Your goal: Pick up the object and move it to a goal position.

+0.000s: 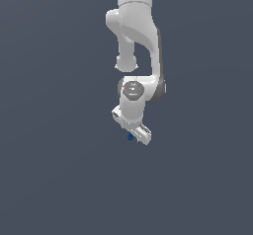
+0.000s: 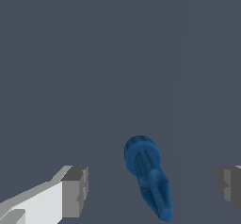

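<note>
The object [image 2: 147, 176] is a small dark-blue item with a rounded wider end and a narrow end. In the wrist view it lies on the grey surface between my two fingers, which stand wide apart, touching neither. My gripper [image 2: 150, 190] is open, with one grey fingertip [image 2: 75, 190] on one side and the other fingertip [image 2: 229, 186] at the frame's edge. In the exterior view only a speck of the object [image 1: 130, 137] shows beneath the white hand, and the gripper [image 1: 134, 136] hangs low over it, its fingers hidden by the hand.
A plain dark grey surface [image 1: 59, 179] fills both views. The white arm [image 1: 138, 36] comes down from the top centre of the exterior view. No goal marker shows.
</note>
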Robot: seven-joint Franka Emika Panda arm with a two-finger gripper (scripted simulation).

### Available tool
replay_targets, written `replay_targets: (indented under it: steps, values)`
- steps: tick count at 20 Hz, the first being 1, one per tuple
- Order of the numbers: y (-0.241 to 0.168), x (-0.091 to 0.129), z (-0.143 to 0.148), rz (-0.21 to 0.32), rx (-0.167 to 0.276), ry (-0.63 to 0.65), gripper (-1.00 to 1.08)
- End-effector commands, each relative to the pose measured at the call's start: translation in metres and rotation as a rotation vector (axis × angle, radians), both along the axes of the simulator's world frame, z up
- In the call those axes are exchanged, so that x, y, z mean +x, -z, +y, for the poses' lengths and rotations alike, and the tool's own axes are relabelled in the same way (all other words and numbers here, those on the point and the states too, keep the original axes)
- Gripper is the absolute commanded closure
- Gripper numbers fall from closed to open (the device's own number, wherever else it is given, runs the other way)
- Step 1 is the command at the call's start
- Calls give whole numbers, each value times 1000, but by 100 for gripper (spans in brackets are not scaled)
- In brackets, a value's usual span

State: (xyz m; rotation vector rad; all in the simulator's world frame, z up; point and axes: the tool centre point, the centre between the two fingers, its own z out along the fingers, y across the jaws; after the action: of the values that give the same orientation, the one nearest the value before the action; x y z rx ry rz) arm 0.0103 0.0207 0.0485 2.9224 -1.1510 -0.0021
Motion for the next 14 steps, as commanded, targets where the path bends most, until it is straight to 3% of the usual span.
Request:
replay_targets:
  steps: [1, 3, 4, 14]
  values:
    - [5, 1, 0, -1, 0, 0, -92]
    - [6, 1, 0, -1, 0, 0, -92]
    - [6, 1, 0, -1, 0, 0, 108]
    - [6, 1, 0, -1, 0, 0, 108]
